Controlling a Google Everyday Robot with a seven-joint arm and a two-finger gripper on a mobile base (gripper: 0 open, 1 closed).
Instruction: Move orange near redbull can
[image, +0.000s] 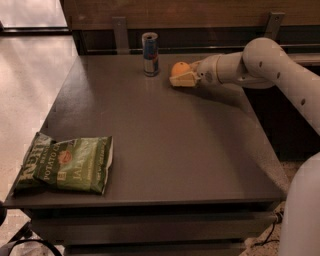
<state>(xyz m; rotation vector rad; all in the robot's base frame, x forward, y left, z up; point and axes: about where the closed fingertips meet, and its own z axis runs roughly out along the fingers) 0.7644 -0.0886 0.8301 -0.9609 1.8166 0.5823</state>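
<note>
The orange (179, 68) is round and sits in my gripper (181, 76) near the far edge of the dark table (165, 145). The gripper is shut on the orange, with a pale finger along its front lower side. The redbull can (150, 54), blue and silver with a silver top, stands upright just to the left of the orange, a short gap between them. My white arm (255, 62) reaches in from the right.
A green potato chip bag (65, 164) lies flat at the table's front left corner. A wooden wall with metal brackets (120, 32) runs behind the table. Pale floor lies to the left.
</note>
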